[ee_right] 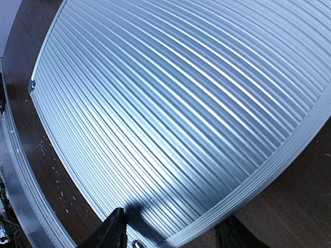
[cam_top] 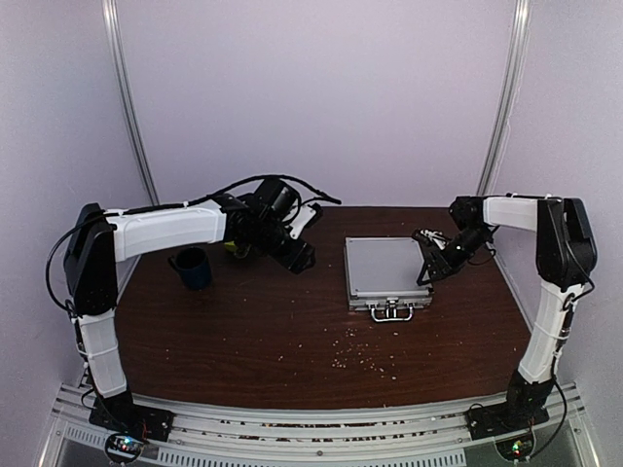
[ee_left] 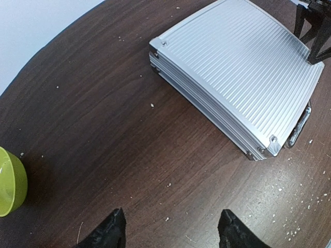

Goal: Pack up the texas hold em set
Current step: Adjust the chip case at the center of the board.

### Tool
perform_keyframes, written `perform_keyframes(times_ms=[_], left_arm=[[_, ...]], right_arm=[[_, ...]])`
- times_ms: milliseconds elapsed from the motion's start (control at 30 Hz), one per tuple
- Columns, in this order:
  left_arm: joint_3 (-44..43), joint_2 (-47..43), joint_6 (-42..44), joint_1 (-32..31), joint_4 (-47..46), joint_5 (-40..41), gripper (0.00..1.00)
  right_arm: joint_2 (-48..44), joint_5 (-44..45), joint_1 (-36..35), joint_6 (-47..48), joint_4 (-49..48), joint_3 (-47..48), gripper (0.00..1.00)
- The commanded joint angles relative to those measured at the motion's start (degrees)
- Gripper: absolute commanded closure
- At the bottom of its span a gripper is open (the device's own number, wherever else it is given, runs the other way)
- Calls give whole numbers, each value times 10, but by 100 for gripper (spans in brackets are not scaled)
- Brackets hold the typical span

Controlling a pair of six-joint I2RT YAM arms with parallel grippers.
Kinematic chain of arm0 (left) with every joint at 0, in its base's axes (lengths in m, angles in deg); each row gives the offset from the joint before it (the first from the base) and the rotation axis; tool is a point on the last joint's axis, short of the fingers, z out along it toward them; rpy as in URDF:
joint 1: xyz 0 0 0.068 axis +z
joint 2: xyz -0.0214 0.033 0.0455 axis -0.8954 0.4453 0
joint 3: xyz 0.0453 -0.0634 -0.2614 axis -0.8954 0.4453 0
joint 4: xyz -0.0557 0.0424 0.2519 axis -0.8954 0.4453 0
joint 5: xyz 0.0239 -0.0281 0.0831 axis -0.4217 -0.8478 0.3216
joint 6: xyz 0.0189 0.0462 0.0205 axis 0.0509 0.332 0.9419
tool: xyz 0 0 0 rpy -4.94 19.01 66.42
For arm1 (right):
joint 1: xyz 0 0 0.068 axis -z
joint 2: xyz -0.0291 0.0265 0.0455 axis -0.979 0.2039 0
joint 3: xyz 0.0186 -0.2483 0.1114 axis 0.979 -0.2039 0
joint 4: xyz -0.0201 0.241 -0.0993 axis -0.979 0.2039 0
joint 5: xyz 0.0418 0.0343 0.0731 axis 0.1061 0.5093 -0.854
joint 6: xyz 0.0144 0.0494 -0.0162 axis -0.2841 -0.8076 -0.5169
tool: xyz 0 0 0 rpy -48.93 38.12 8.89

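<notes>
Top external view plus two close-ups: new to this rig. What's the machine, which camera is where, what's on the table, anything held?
Two white-and-black robot arms are bolted at the near edge of a dark brown wooden table. The wide picture looks down from above and behind them; the other two come from wrist cameras, the black tips at the bottom being each arm's own pincer. On the table: a closed silver ribbed aluminium briefcase, a dark blue mug, a lime-green bowl and pale crumbs. The left pincer is open over bare wood. The right pincer is open over the briefcase's right edge. Nothing is held.
</notes>
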Motion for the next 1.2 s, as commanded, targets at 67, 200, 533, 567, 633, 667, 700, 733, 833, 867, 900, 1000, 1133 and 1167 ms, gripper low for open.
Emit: perform_keyframes(times_ms=[67,200,533,567,633,667,700,733,833,867,900,1000,1133,1167], left_arm=[[-13,4,-4,-1,-9,-3,38],[-12,3,-4,-1,-9,3,38],[-6,-7,-8,-1,-14,40,34],[-3,-11,-7,-1,-17,43,33],[0,-19,-5,-1,-20,50,32],[1,-23,-4,-1,-20,54,32],[2,-26,-3,0,-21,59,31],[3,-30,-4,0,-23,65,31],[6,-37,-4,0,-28,75,30],[7,-41,-6,0,-30,75,31],[8,-44,-11,0,-31,73,31],[19,-63,-33,0,-43,23,32],[110,-104,-67,-1,-145,-99,31],[131,-106,-74,-4,-169,-130,30]], right_arm=[[9,-43,-31,44,29,-42,45],[-8,-60,-77,62,34,-76,46],[-24,-47,-239,88,53,-58,46],[-25,-45,-237,95,62,-54,46],[-33,-39,-232,108,74,-50,46],[-40,-37,-230,117,83,-50,46],[-47,-37,-229,126,92,-47,46],[-54,-36,-229,135,103,-44,46],[-75,-28,-228,168,142,-23,46],[-79,-25,-227,177,156,-13,47],[-84,-20,-226,178,161,-2,47],[-97,-4,-216,167,158,32,48],[-106,18,-171,103,88,69,48],[-106,27,-159,74,48,70,47]])
